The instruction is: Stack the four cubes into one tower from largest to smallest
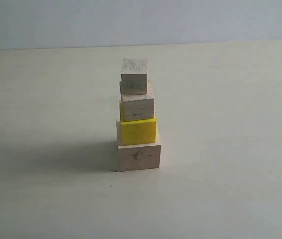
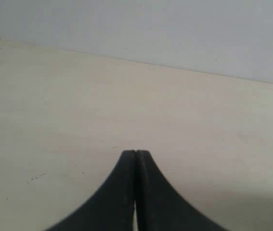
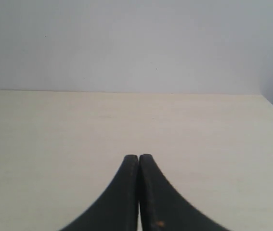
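Tower (image 1: 138, 117) shown standing on table (image 1: 230, 189), upper cubes (image 1: 138, 104) set off-centre; collapse could be caused by any knock. Jaws of left gripper (image 2: 135, 154) and right gripper (image 3: 138, 157) are pressed together, empty.

The picture's lower edge cuts off the left hand (image 2: 135, 153) and the right hand (image 3: 138, 157), leaving only their dark tips. In the exterior view the yellow cube (image 1: 138, 132) covers most of the top of the large cube (image 1: 139, 157); the bench (image 1: 230, 174) runs past three edges.
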